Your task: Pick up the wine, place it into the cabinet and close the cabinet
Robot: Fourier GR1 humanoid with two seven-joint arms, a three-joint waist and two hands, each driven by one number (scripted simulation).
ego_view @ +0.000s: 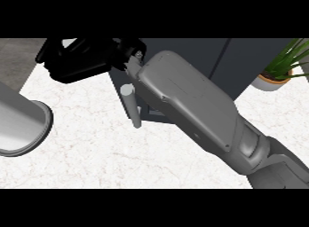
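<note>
No wine bottle shows in the head view. The dark grey cabinet [249,62] stands at the back of the white marble counter [104,155]. Its door [120,86] is seen nearly edge-on, with a pale grey bar handle [131,107] on it. My right forearm [196,115] crosses the view from lower right to upper left. My right hand [78,62] is a broad black shape spread out against the door's upper left part, with nothing seen in it. My left hand is out of the picture; a pale cylinder stands on the counter, at the left edge.
A potted green plant [278,71] in a pale pot stands to the right of the cabinet, near the counter's back right corner. Grey floor [9,57] shows beyond the counter's left edge.
</note>
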